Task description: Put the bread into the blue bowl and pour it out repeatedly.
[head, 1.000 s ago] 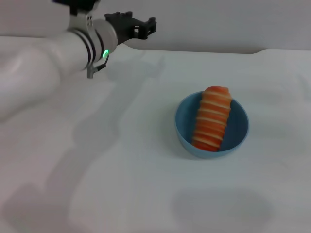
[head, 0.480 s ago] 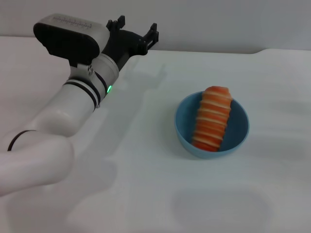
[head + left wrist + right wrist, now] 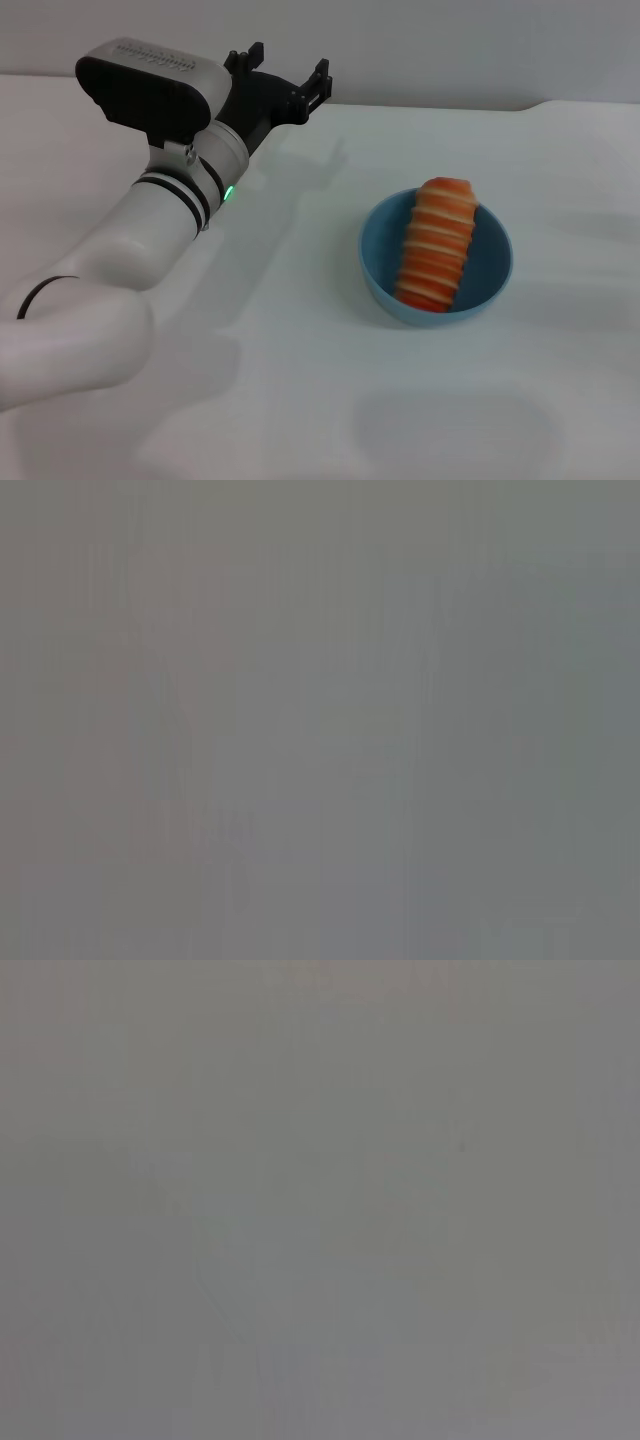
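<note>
While the left arm (image 3: 150, 240) reaches in from the lower left of the head view toward the upper middle of the frame, its left gripper (image 3: 285, 72) hangs above the far part of the white worktop (image 3: 300, 380), well apart from the task's things. Its two dark fingers (image 3: 318, 82) stand spread, with open space between them and nothing in the jaws. A small green light (image 3: 228, 193) glows on the white wrist segment, just below the black housing (image 3: 150, 85) that sits on top of the forearm. The arm casts a soft shadow (image 3: 260, 250) across the worktop beside and beneath it.

Right of centre in the frame sits the blue bowl (image 3: 380, 270), upright on the worktop and free of any contact with the arm. The bread (image 3: 437, 243) lies inside it, orange face with cream stripes turned upward, its near end down in the bottom of the bowl and its far end propped up on the far rim, so that the loaf slants across the bowl's mouth. A faint darker patch (image 3: 455, 430) marks the worktop in the lower right of the frame, below the bowl.

The right arm and its gripper do not appear in the head view. Both wrist views give only a flat grey field with nothing to make out.
</note>
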`<state>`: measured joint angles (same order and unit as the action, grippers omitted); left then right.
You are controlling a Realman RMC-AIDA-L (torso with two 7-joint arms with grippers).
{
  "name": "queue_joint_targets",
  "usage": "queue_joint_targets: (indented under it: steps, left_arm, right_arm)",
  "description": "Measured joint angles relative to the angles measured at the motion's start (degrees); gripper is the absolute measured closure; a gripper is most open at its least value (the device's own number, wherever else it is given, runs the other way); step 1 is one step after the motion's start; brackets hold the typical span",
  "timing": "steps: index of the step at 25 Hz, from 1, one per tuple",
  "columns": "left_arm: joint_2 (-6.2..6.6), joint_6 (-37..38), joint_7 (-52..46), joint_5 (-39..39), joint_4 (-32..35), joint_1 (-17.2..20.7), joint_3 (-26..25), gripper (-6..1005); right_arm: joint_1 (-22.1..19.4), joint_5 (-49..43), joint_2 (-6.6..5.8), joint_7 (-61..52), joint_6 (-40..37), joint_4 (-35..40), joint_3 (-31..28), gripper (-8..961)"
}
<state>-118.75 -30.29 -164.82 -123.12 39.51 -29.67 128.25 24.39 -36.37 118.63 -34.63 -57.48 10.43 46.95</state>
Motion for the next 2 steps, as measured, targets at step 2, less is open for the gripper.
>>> queue_joint_targets:
  steps: [2]
  left_arm:
    - [0.01,-0.01,-0.01,0.00,-0.01,-0.07,0.18,173]
  right_arm:
    - [0.02,0.01,0.04,0.01,-0.09,-0.01,0.13,418]
